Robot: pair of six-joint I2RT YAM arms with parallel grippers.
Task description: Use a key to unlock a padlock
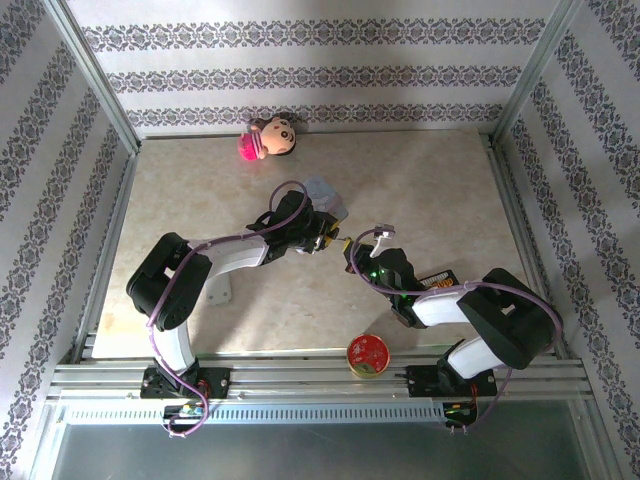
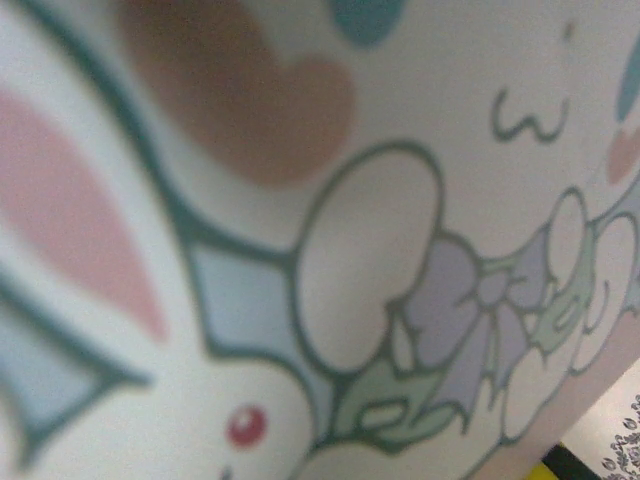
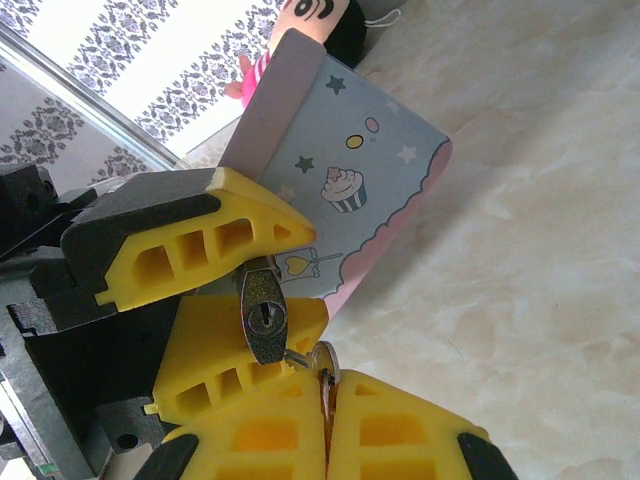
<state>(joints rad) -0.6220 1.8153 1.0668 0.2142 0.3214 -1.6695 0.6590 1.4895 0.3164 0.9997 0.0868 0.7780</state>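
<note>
One padlock [image 3: 265,320] is sitting pinched between the yellow fingers of the left gripper [image 3: 290,275], right against the near face of the pale blue box [image 3: 350,150]. Its keyhole is facing the right wrist camera and its metal loop is pointing up toward the box. The left jaws are standing slightly apart, clamping on the lock body.

The key [image 3: 324,362] is poking out of the right gripper [image 3: 327,420] just below the box, with its tip at the padlock's lower end. Can't tell whether it is touching. The right jaws are pressing together on the key.

The box is tilting off the marble table [image 1: 430,190], and its bunny-and-bow print is showing blurred in the left wrist view. A pink doll [image 1: 270,137] is lying beyond the box by the back wall. A red round tin [image 1: 367,354] is resting well nearer than the box, at the table's near edge.
</note>
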